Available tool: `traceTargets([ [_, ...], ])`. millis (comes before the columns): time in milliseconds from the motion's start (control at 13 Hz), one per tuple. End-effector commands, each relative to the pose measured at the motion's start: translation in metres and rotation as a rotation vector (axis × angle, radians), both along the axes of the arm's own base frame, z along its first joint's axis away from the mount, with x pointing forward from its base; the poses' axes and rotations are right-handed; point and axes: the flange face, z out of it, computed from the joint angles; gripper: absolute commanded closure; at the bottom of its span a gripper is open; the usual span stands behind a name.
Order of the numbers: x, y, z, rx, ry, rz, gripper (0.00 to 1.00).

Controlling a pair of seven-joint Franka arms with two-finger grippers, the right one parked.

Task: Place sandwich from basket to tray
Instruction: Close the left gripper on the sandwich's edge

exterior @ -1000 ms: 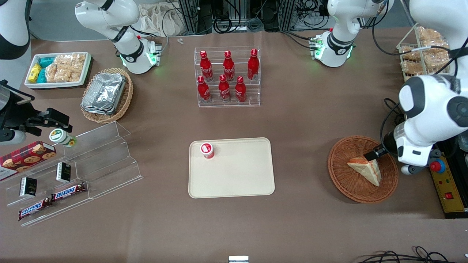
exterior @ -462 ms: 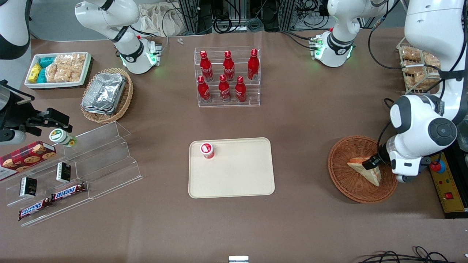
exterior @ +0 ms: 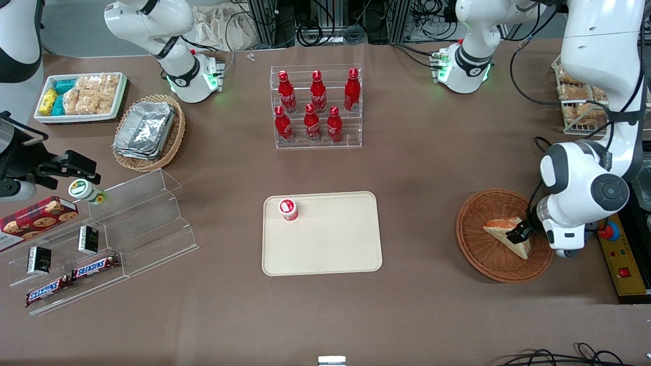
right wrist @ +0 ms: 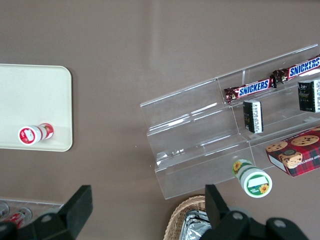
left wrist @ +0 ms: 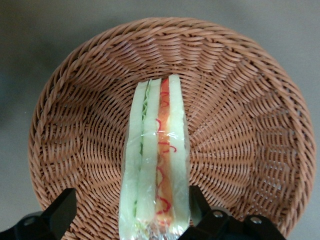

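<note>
Observation: the sandwich (exterior: 508, 236) lies in the basket (exterior: 475, 251) at roughly 3 o'clock from the tray (exterior: 330, 254), toward the working arm's end of the desk. It rests on edge with its filling face up, which offers two flat bread faces for gripping. The hand (left wrist: 130, 220) is still above the basket with its fingers (left wrist: 60, 212) spread apart, one on each side of the wedge; neither is touching the wrap yet.

Judgement: the straddle is set for a squeeze across the bread. The tray holds a small red-capped pot (exterior: 288, 209) near its 10 o'clock corner; the remainder is bare for the placing.
</note>
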Motion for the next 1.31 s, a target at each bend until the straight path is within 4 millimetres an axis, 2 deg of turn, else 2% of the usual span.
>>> traceTargets([
  [0,0.005,0.011,-0.016,-0.014,-0.02,0.082,0.0],
  [77,0.006,0.011,-0.022,-0.025,-0.019,0.098,0.04],
  [154,0.007,0.012,-0.024,-0.041,-0.018,0.124,0.35],
  [231,0.009,0.011,-0.021,-0.05,-0.025,0.142,0.8],
  [308,0.011,0.009,-0.018,-0.051,-0.032,0.148,1.0],
  [462,0.017,0.003,-0.011,-0.048,-0.045,0.195,1.0],
  [692,0.024,-0.02,0.008,-0.041,-0.055,0.186,1.0],
  [846,0.027,-0.02,0.047,-0.041,-0.015,0.178,1.0],
  [1077,0.025,-0.026,0.125,-0.02,0.047,0.141,1.0],
  [1231,0.022,-0.061,0.18,-0.005,0.082,0.075,1.0],
])
